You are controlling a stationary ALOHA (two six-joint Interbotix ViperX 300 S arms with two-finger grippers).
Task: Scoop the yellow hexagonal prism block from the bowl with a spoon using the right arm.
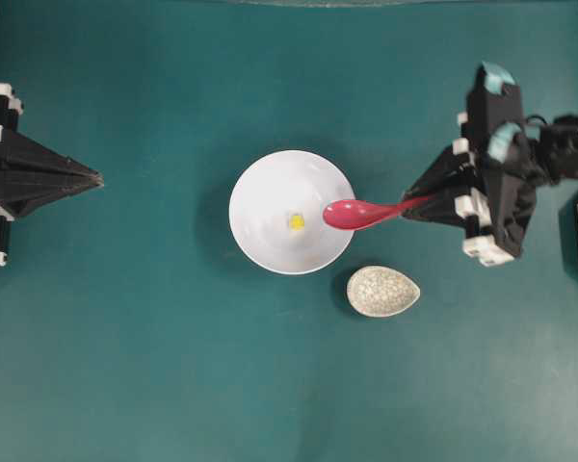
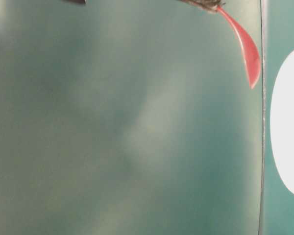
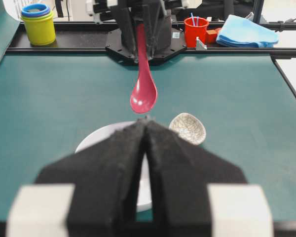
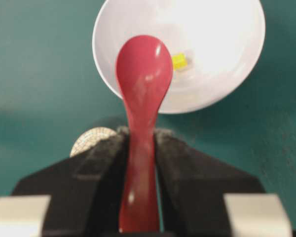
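The white bowl (image 1: 265, 236) stands mid-table with the tiny yellow hexagonal prism block (image 1: 297, 221) lying in its bottom. My right gripper (image 1: 416, 202) is shut on the handle of the red-pink spoon (image 1: 361, 213), whose scoop hangs over the bowl's right rim, right of the block. In the right wrist view the spoon (image 4: 142, 98) runs up between the pads (image 4: 173, 148), its scoop beside the block (image 4: 179, 61) in the bowl (image 4: 222, 44). My left gripper (image 1: 96, 178) rests shut and empty at the far left. The spoon (image 3: 143, 84) hangs above the bowl (image 3: 98, 136) in the left wrist view.
A small speckled teardrop dish (image 1: 382, 291) lies just right of and below the bowl. Beyond the table's far edge in the left wrist view stand stacked coloured cups (image 3: 38, 22), a red cup (image 3: 195, 30) and a blue cloth (image 3: 246, 30).
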